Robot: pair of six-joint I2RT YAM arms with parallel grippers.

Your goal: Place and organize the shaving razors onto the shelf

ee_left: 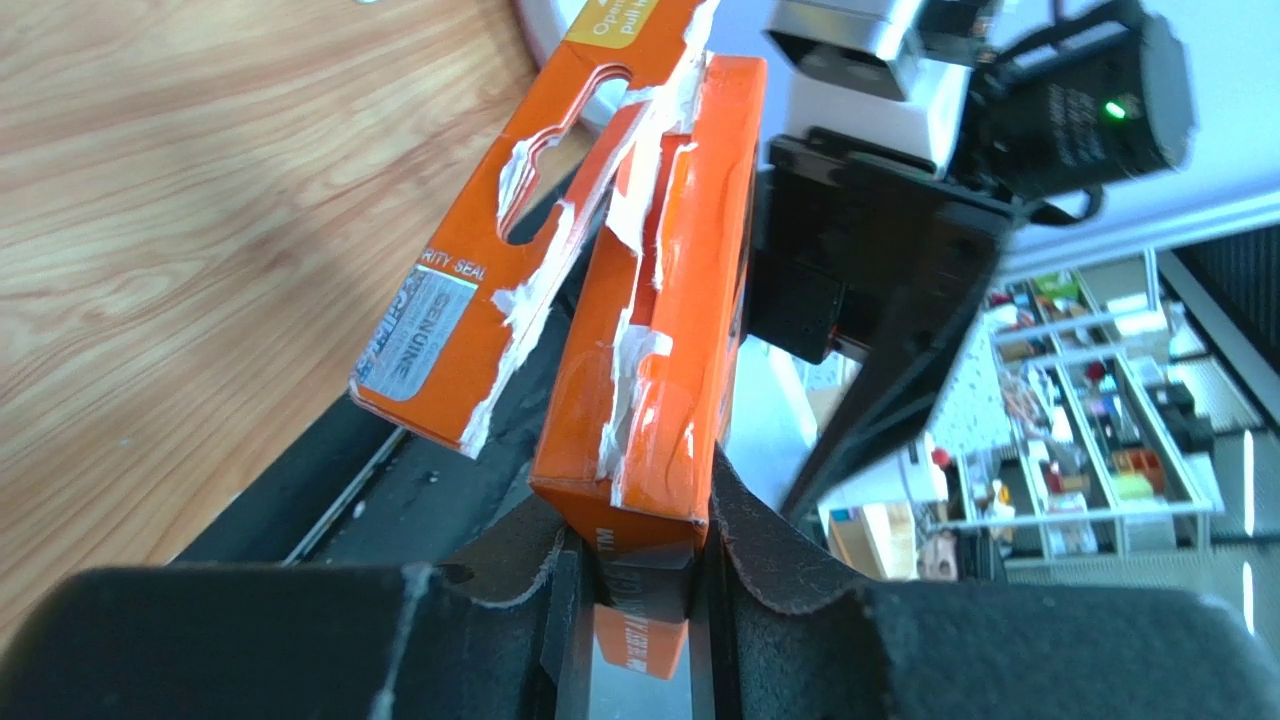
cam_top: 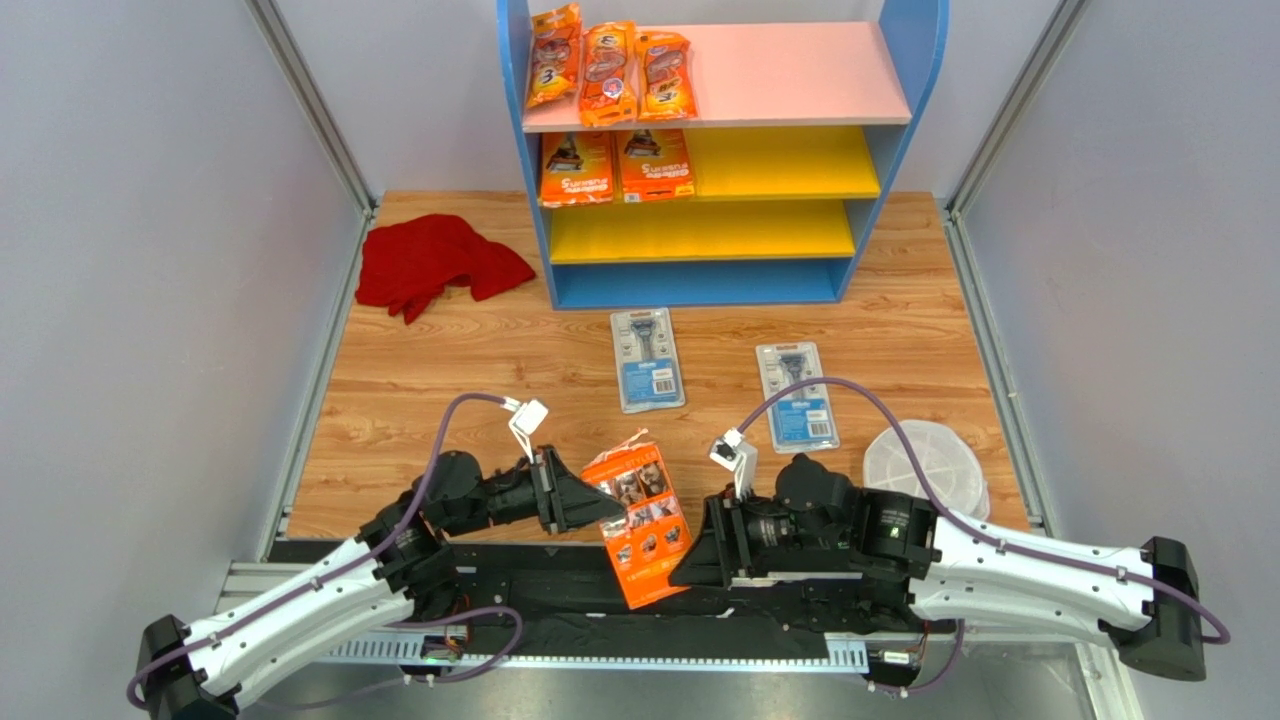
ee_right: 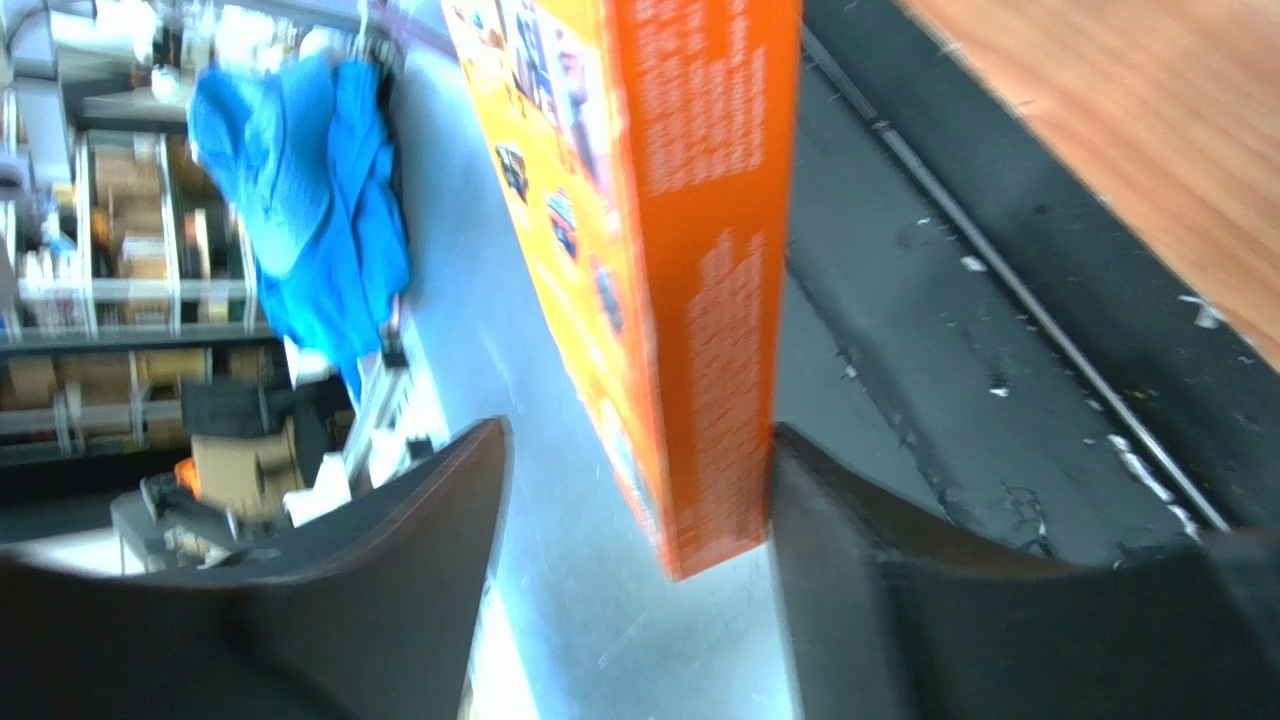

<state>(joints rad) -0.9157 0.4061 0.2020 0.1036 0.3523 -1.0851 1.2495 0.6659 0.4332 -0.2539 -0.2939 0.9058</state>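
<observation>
1. Top view: the orange box (cam_top: 639, 518) is held between both arms at the near edge, well apart from the shelf (cam_top: 912, 90) at the far side.
2. Left wrist: the left gripper (ee_left: 639, 563) clamps one end of the box; a torn flap (ee_left: 496, 255) hangs loose. I'd keep that squeeze firm.
3. Right wrist: the right gripper (ee_right: 639, 450) gapes wider than the box, touching one face only. I'd back it straight off, no sideways drag.

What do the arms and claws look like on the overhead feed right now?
They match. The left arm and right arm have white shells with black joints and black end caps. A purple cable loops above each wrist to a small white plug. The left claw and right claw are matte black, with wedge-shaped fingers.
</observation>
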